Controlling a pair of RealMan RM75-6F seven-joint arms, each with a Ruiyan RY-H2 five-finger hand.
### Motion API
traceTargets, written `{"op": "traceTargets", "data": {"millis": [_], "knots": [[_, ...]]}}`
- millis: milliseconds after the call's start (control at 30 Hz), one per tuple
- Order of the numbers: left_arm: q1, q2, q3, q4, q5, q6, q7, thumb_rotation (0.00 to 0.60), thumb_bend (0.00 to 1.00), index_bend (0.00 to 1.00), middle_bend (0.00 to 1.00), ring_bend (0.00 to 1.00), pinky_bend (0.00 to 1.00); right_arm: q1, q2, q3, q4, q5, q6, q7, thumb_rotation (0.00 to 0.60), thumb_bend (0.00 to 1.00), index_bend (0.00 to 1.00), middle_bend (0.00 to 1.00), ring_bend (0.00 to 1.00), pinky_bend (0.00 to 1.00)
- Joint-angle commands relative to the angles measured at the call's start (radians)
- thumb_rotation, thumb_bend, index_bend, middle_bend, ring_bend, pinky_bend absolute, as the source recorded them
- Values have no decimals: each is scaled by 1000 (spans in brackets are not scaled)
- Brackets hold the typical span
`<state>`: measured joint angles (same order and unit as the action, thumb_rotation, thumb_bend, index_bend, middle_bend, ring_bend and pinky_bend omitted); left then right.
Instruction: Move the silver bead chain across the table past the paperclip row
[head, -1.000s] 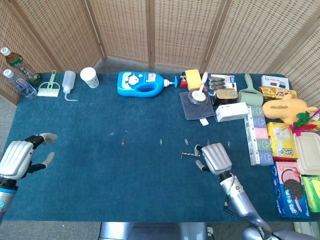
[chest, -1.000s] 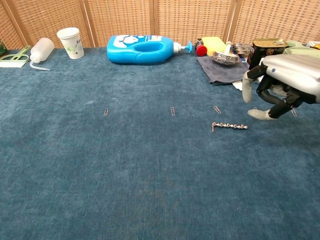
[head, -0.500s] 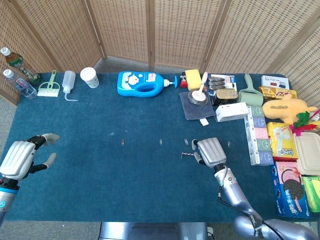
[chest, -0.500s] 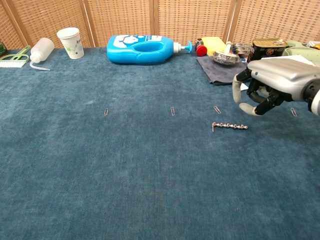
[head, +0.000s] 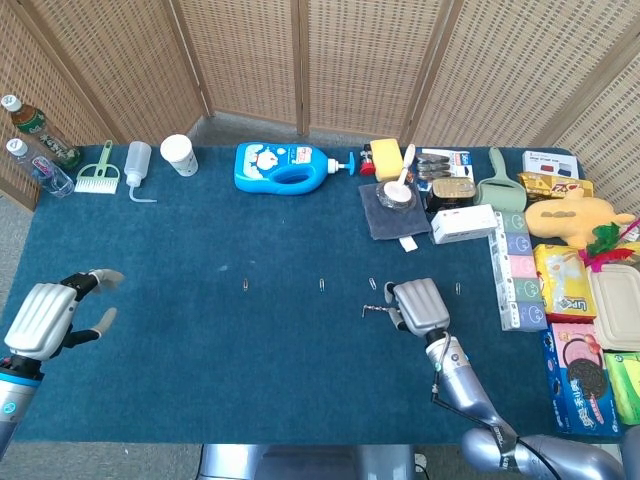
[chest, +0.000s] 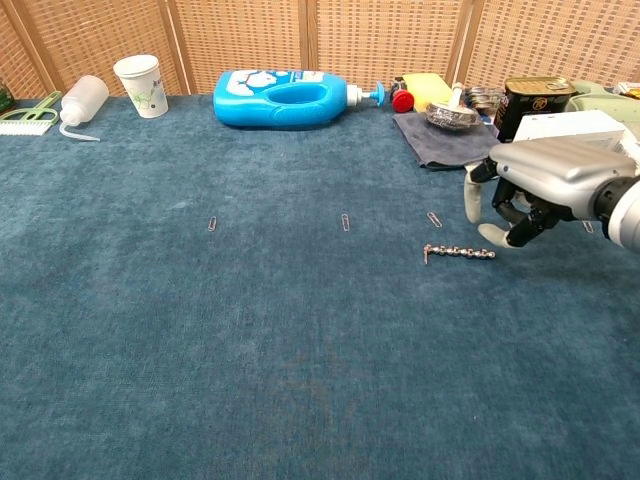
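Note:
The silver bead chain (chest: 458, 252) lies with its left end bent on the blue cloth, just on the near side of the paperclip row (chest: 345, 221); from the head camera the chain (head: 373, 310) pokes out left of my right hand. My right hand (chest: 530, 185) hovers over the chain's right end, palm down, fingers curled downward but apart. One fingertip (chest: 491, 235) hangs just above the last beads, and nothing is held. The right hand (head: 418, 305) covers part of the chain in the head view. My left hand (head: 45, 318) floats near the table's left edge, fingers spread and holding nothing.
Small paperclips (head: 247, 286) run in a line across the middle of the cloth. A blue detergent bottle (chest: 285, 98), a paper cup (chest: 138, 84), a grey cloth (chest: 440, 138) with a dish and a tin (chest: 532, 98) stand at the back. Snack packs (head: 575, 290) crowd the right side.
My right hand has moved left and come down toward the chain's right end. The chain has not shifted. The left hand drifted slightly.

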<state>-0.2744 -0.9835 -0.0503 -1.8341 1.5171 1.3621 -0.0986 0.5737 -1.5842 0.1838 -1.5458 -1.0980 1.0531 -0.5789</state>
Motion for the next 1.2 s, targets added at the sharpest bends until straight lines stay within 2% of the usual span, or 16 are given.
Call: {"op": "traceTargets", "data": {"millis": [33, 800, 1200], "knots": [[-1, -3, 0, 2, 2, -2, -1, 600, 353, 294, 411, 428, 724, 3, -16, -5, 12, 28, 18, -33, 600, 454, 488, 887, 962, 985], [4, -16, -2, 22, 12, -5, -19, 600, 353, 293, 410, 425, 725, 35, -88, -45, 80, 88, 32, -118, 600, 453, 487, 887, 962, 985], [7, -18, -3, 27, 18, -2, -29, 592, 353, 288, 405, 418, 725, 41, -96, -45, 86, 97, 44, -128, 600, 454, 466, 879, 955, 982]]}}
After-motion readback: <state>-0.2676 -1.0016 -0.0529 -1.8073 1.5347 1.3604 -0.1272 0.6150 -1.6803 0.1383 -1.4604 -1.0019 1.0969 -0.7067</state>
